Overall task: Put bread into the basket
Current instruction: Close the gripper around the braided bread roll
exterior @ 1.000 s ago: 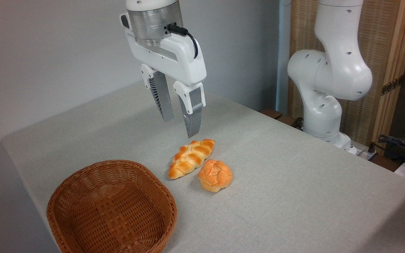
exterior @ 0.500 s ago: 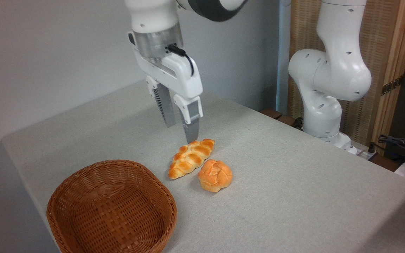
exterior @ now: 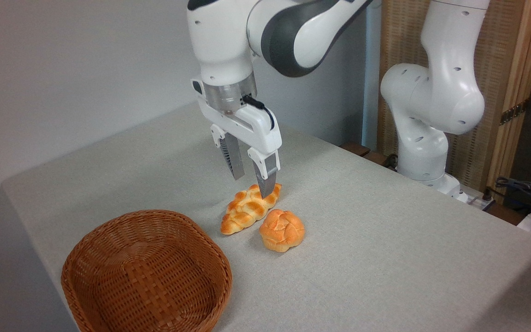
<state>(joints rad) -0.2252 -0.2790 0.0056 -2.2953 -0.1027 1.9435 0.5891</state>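
Grey cloth covers the worktop [exterior: 362, 258], with a pale wall behind its far edge. From above, the white arm [exterior: 288, 32] bends over and points its pincer [exterior: 252, 183] straight down — fingers parted wide, holding nothing, the nearer tip at the far end of the braided bread loaf [exterior: 250, 208]. Beside the loaf lies a round knotted bun [exterior: 282, 230]; the wicker basket [exterior: 145, 272] sits by the near left corner.

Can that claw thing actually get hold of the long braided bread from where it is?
Probably yes: the open end effector hangs just over the bread, nothing between them.
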